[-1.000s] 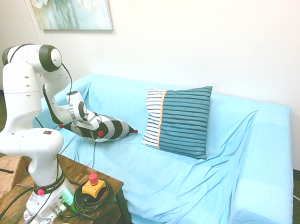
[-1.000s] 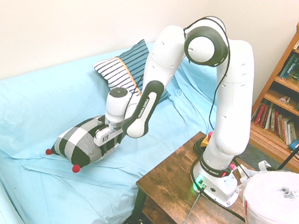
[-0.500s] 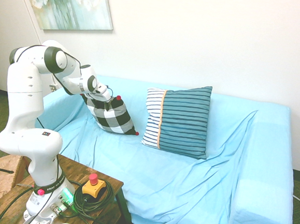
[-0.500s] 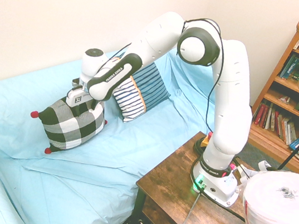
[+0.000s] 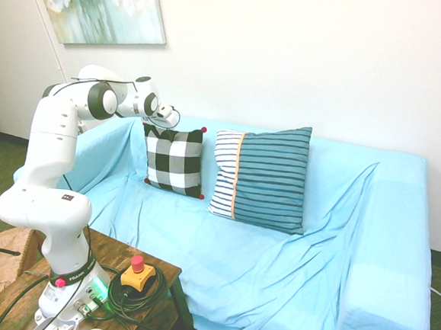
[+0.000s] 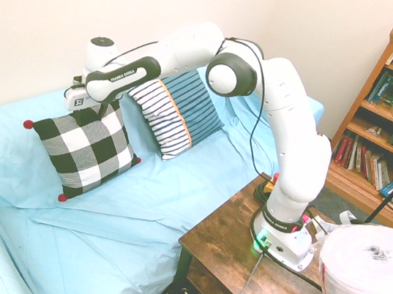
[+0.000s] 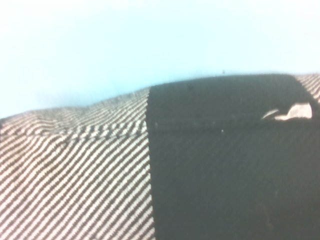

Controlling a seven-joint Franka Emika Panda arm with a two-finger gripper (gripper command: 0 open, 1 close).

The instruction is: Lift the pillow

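— Which pillow is it?
— A small square cushion (image 6: 87, 147) in black-and-white buffalo check, with red pom-poms at its corners.
— How is it posed?
— Upright, its checked face toward the room, seen at the light-blue sofa (image 5: 272, 291), beside a larger striped pillow (image 5: 269, 180).
— And its top edge?
— Gripped by the robot's gripper (image 6: 103, 112); in the wrist view, the edge shows a seam and a small pale patch on black fabric.

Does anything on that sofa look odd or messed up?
Mostly just the blue cover: it is rumpled, with creases across the seat and backrest, rather than smooth. Neither the checked pillow nor the striped one looks damaged.
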